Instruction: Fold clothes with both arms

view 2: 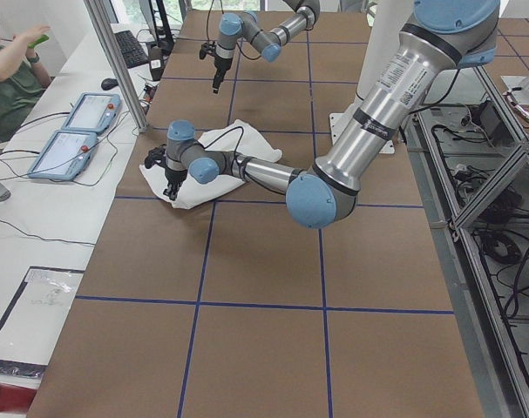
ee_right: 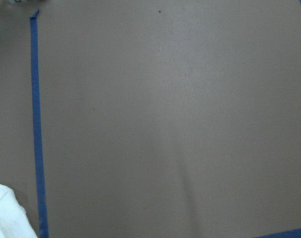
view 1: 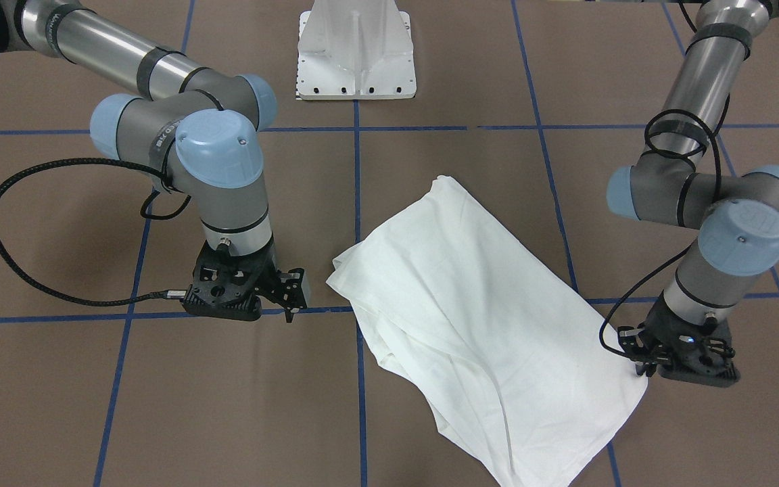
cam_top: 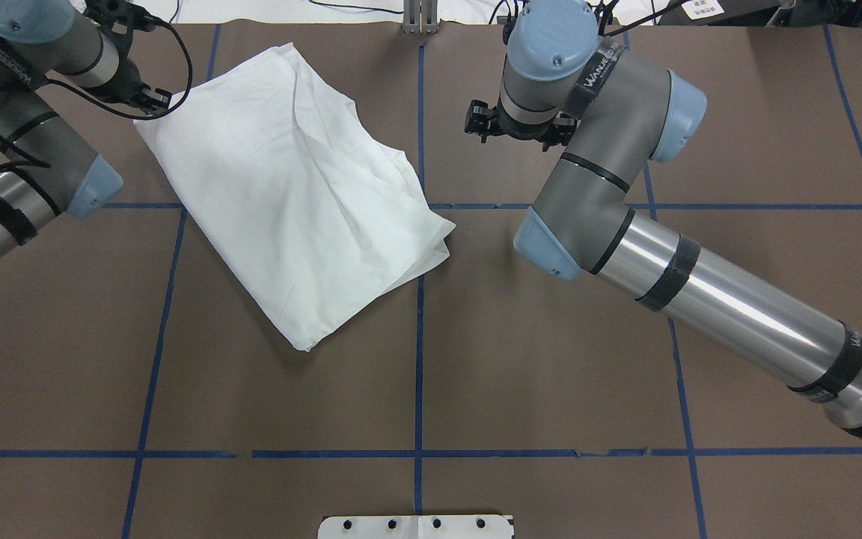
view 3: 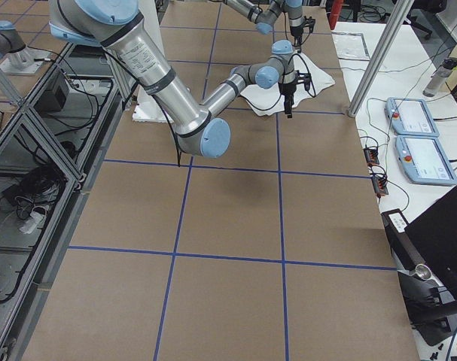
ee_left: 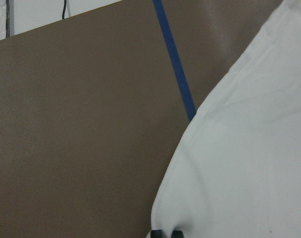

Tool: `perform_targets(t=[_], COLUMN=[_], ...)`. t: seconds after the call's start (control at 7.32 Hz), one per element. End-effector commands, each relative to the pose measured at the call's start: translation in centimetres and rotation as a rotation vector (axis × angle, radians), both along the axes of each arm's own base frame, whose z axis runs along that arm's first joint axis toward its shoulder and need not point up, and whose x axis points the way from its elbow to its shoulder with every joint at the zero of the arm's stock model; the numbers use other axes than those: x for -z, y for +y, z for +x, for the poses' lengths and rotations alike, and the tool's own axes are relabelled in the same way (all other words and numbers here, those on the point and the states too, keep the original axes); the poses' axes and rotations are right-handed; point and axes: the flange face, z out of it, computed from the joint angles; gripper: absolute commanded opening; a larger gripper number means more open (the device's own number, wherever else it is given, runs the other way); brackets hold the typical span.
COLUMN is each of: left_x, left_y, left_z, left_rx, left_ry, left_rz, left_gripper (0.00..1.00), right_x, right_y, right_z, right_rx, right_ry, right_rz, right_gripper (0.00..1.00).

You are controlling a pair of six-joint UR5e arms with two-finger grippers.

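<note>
The white shirt (view 1: 470,297) lies folded into a slanted rectangle on the brown table; no text, collar or label shows. It also shows in the overhead view (cam_top: 296,195). My left gripper (view 1: 641,368) is low at the shirt's corner. In the left wrist view its fingertips (ee_left: 165,234) are close together on the shirt's edge (ee_left: 249,163). My right gripper (view 1: 291,297) hovers well above the table beside the shirt's opposite corner, apart from it and empty. Its fingers are out of the right wrist view, which shows only a bit of the shirt (ee_right: 4,213).
The white pedestal base (view 1: 356,61) stands at the robot's side of the table. Blue tape lines (cam_top: 419,337) cross the brown table. An operator (view 2: 7,78) and teach pendants (view 2: 77,131) are beyond the far edge.
</note>
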Motion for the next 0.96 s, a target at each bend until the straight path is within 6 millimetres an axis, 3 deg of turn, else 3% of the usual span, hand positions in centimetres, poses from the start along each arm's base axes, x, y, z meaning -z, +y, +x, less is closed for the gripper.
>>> perform_targets(t=[0.0, 0.14, 0.27, 0.41, 0.82], left_x=[1.7, 2.2, 2.7, 2.1, 2.4], left_y=[0.0, 0.8, 1.4, 2.0, 2.5], left_z=[-0.6, -0.5, -0.1, -0.2, 0.0], left_rx=[0.016, 0.038, 0.044, 0.04, 0.053], left_ry=[0.029, 0.053, 0.067, 0.066, 0.08], left_rz=[0.024, 0.009, 0.007, 0.005, -0.005], left_gripper=[1.0, 1.0, 1.0, 1.0, 1.0], right_x=[1.9, 3.3, 3.5, 2.3, 1.5], right_y=[3.6, 5.2, 7.1, 8.8, 10.4], right_z=[-5.8, -9.4, -11.7, -13.8, -15.8], right_rx=[-0.077, -0.122, -0.132, -0.142, -0.148], right_ry=[-0.075, -0.099, -0.105, -0.093, -0.086], right_rz=[-0.128, -0.214, -0.261, -0.297, -0.299], right_gripper=[1.0, 0.99, 0.98, 0.98, 0.96])
